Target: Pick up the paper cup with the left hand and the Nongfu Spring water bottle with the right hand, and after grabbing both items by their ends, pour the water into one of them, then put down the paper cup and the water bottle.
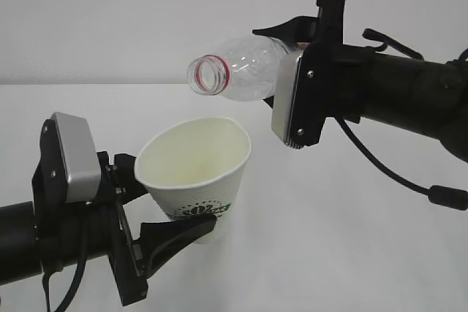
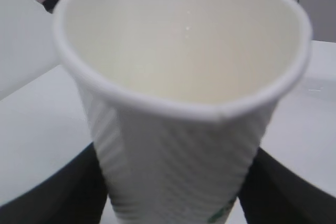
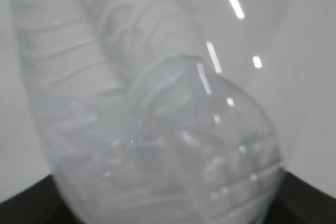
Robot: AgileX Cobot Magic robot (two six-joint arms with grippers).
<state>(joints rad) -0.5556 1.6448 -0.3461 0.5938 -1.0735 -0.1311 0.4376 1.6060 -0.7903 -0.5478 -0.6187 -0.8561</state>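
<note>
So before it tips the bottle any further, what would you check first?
1. Paper cup clamped in left gripper: ok.
2. Nongfu Spring water bottle clamped in right gripper: ok.
3. Bottle cap off, mouth open: ok.
4. Bottle mouth over the cup's opening: ok, judging from the exterior view.
5. Cup rim round: ok, not squeezed out of shape.
6. Water in the bottle or cup: cannot tell, none visibly pouring.

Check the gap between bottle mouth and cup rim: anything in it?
Nothing: exterior view shows only bare table top between the bottle mouth and the paper cup rim; no stream visible.
</note>
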